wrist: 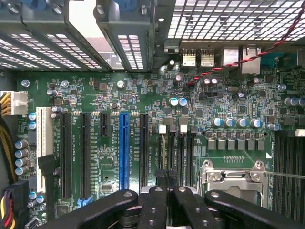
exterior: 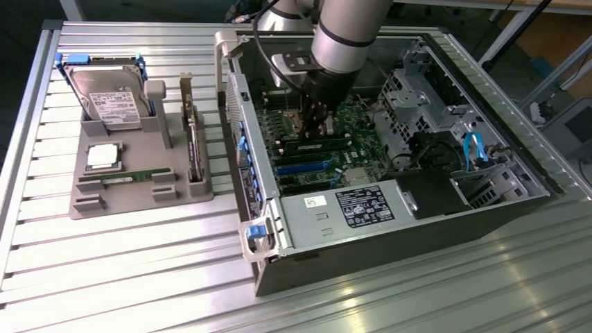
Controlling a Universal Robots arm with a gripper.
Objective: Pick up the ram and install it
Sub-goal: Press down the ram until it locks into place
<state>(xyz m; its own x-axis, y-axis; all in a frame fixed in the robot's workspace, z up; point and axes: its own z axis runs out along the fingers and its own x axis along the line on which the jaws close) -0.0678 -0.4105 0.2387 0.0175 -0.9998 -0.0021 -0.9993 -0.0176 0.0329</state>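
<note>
The ram (exterior: 123,178), a thin green stick with dark chips, lies flat in the grey holder (exterior: 138,170) on the counter (exterior: 111,277), left-centre of the exterior view. The gripper (exterior: 315,128) sits inside the PC case (exterior: 389,208), jaws closed. The exterior view hides what's between them; the wrist view shows the motherboard (wrist: 143,119) slots close up.

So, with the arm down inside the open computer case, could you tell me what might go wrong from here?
1. The black pincer, shut, sits low over the green motherboard; drifting sideways could scrape the small silver capacitors.
2. The red-and-black twisted wire crosses close by and might snag.
3. Pressing near the black memory slots off-line could strain them.
</note>
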